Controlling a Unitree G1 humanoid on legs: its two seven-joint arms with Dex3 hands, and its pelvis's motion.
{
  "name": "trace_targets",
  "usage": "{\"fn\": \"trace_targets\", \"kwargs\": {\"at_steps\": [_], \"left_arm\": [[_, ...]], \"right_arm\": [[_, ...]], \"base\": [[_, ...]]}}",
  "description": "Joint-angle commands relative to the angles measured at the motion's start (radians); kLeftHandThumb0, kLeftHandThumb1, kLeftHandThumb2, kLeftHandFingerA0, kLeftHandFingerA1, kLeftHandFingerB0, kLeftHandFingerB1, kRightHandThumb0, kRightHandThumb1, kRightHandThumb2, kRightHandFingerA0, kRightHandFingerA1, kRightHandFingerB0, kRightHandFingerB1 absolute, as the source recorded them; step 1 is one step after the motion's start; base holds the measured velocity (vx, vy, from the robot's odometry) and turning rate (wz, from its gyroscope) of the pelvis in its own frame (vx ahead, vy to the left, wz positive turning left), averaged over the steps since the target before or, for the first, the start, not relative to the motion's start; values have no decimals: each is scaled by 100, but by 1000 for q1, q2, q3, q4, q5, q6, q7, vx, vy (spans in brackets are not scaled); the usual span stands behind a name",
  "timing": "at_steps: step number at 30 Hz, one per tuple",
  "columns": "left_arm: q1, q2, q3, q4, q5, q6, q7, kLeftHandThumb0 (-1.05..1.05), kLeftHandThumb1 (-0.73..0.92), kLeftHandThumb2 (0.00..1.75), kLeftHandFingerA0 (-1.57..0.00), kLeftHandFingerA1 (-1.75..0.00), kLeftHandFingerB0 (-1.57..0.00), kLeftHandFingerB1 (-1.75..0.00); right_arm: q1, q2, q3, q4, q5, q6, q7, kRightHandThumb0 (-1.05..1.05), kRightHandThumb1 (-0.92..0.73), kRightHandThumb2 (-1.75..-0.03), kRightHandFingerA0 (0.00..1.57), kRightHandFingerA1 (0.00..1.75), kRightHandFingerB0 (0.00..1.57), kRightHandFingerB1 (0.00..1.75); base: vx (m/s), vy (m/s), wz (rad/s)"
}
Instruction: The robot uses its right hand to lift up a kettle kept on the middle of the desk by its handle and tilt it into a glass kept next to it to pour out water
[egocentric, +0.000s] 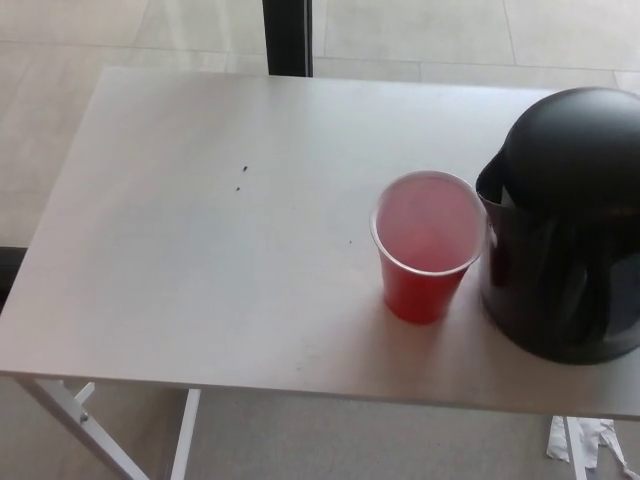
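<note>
- Since the black kettle (565, 225) sits right of the red cup (428, 245), spout just beside the rim, a sloppy tilt could tip it.
- Neither hand's showing, so can't tell their fingers.

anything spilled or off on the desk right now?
No spill shows. The red cup stands upright right beside the black kettle on the desk. Only oddities: two tiny dark specks on the desk, and no robot hand in view.

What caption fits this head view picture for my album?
A black kettle stands right beside a red cup on a white table.
</note>
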Motion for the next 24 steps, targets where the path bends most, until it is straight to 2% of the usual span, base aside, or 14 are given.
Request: {"fn": "trace_targets", "kwargs": {"at_steps": [1,2,7,8,10,12,13,15,16,17,18,19,20,24], "left_arm": [[1,24,4,3,-5,4,-4,-38,-22,77,-56,-69,-52,-88],[6,23,2,-6,-3,5,-4,-105,27,109,-64,-52,-32,-121],[18,23,9,-32,-12,17,-10,-105,23,110,-65,-50,-26,-129],[15,22,10,-29,-13,16,-8,-36,-23,76,-56,-70,-52,-88],[16,23,10,-30,-11,17,-8,-36,-23,76,-56,-70,-52,-88],[24,23,4,-41,-4,10,-8,-105,25,114,-66,-54,-24,-137],[20,24,6,-26,-6,3,-16,-36,-22,76,-57,-71,-51,-88],[15,26,7,-19,-8,14,-15,-36,-23,76,-55,-70,-55,-89],[21,25,10,-27,-11,11,-17,-105,28,103,-61,-54,-42,-115],[20,23,16,-24,-17,11,-19,-34,-23,75,-55,-70,-58,-89],[20,23,16,-24,-17,11,-20,-34,-23,75,-55,-70,-58,-89],[15,26,7,-18,-4,19,-4,-105,25,104,-65,-53,-35,-119],[19,24,15,-20,-15,3,-24,-36,-24,75,-55,-71,-54,-89],[24,30,9,-20,-7,10,-21,-35,-24,75,-55,-70,-54,-88]], "right_arm": [[-34,32,-20,-54,15,32,-22,-31,-36,-139,100,168,88,152],[-40,42,-27,-68,23,48,-25,-29,-34,-139,100,171,87,153],[-59,46,-22,-157,-1,159,-15,-22,-40,-129,95,175,81,159],[-62,45,-18,-181,-7,194,-12,-22,-44,-119,93,175,76,160],[-59,47,-18,-198,-11,216,-10,-22,-44,-119,93,175,76,160],[-69,41,0,-235,-48,261,-20,-16,-40,-125,92,175,74,161],[-74,43,2,-246,-54,288,-24,-15,-41,-125,91,175,72,162],[-84,49,9,-269,-70,336,-35,-23,-39,-119,121,142,102,129],[-91,52,11,-273,-71,351,-36,-22,-39,-119,119,141,101,127],[-98,49,14,-269,-70,347,-28,-23,-39,-120,120,141,100,125],[-97,50,14,-272,-71,351,-28,-23,-39,-120,120,141,100,125],[-104,49,17,-268,-73,349,-26,-23,-40,-123,122,140,101,122],[-108,40,26,-244,-83,279,-25,-20,-23,-149,93,172,91,145],[-145,25,65,-226,-157,315,-53,-32,-42,-118,118,134,95,112]], "base": [[0,0,0],[0,0,0],[0,0,0],[0,0,0],[0,0,0],[0,0,0],[0,0,0],[0,0,0],[0,0,0],[0,0,0],[0,0,0],[0,0,0],[0,0,0],[0,0,0]]}}
